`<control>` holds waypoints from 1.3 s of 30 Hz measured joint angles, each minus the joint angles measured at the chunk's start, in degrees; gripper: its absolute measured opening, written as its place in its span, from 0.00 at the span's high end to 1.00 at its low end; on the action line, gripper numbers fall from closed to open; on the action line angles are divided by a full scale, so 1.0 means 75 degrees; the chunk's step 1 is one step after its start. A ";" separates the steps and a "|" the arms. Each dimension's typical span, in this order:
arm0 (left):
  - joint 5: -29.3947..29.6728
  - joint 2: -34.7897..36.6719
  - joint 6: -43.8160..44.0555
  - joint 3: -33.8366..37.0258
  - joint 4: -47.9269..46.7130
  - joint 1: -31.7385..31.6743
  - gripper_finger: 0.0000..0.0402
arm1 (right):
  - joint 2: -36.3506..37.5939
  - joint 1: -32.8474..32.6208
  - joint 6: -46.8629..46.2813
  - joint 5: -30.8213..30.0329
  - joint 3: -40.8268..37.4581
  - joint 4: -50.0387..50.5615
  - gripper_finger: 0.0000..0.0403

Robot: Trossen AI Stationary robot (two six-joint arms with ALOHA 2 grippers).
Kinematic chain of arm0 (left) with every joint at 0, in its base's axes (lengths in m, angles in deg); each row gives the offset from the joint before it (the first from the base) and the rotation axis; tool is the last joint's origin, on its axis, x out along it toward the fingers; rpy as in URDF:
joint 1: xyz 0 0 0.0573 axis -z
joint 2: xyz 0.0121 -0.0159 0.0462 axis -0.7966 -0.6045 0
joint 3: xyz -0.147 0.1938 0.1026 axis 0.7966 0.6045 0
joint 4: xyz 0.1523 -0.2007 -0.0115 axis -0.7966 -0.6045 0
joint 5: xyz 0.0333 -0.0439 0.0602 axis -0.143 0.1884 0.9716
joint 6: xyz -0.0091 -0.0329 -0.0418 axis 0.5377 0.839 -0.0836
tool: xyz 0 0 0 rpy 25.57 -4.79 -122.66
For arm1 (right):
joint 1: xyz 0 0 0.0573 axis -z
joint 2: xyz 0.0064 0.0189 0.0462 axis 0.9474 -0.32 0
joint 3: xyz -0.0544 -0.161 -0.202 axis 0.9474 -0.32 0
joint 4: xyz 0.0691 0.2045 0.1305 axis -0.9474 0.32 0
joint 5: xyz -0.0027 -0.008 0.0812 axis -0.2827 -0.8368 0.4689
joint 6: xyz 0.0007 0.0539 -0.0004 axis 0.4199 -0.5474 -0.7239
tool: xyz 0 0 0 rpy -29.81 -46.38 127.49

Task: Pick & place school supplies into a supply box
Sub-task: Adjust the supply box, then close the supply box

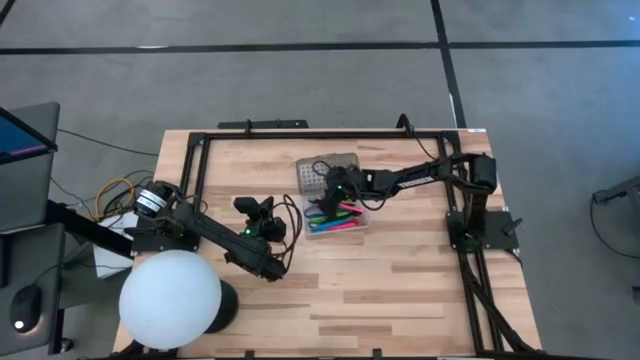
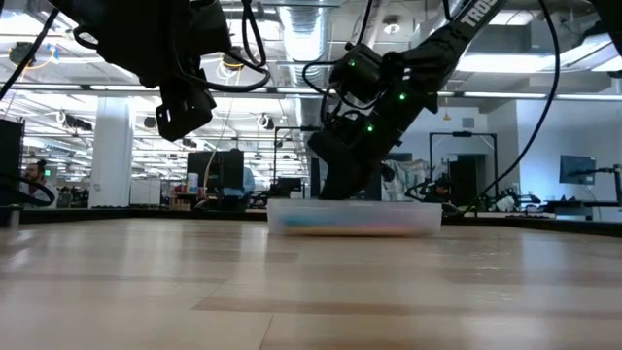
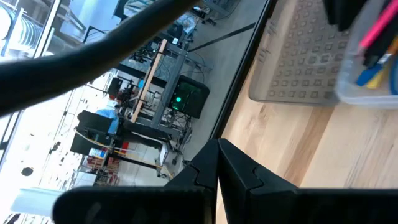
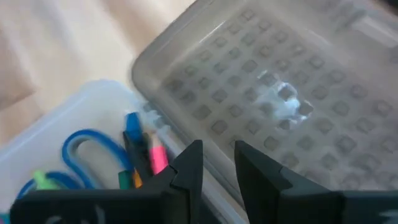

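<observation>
On the wooden table (image 1: pixel 400 280), the right end effector (image 4: pixel 217 163) hangs slightly spread over the supply box (image 1: pixel 345 222).

The supply box (image 1: pixel 338 208) lies a little right of the middle of the high view, on the wooden table. It is a small clear plastic tray, and its grey lid (image 1: pixel 326 171) with a grid pattern lies open flat, toward the upper side of the frame. Inside the tray are the school supplies (image 1: pixel 333 220): pink, green, blue and black pens lying side by side. In the right wrist view, the blue scissors handles (image 4: pixel 87 151) are also in the tray, beside the pens.
</observation>
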 joint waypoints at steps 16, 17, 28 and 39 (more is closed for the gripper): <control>-0.0007 0.0000 0.0064 -0.0001 -0.0030 0.0000 1.00 | 0.0055 -0.1148 0.2326 0.0452 0.0012 0.0159 0.79; -0.0007 0.0000 0.0128 -0.0003 -0.0065 0.0000 1.00 | 0.0055 -0.1249 0.2465 0.0529 0.0012 0.0161 0.79; -0.0117 0.0000 0.0935 0.0041 -0.0427 0.0000 1.00 | 0.0179 -0.2432 0.3471 0.0514 -0.0005 0.0267 0.79; -0.0013 0.0000 0.1693 0.0880 -0.0605 -0.0231 1.00 | 0.1296 -0.3975 0.1978 -0.0777 -0.0003 0.1180 0.79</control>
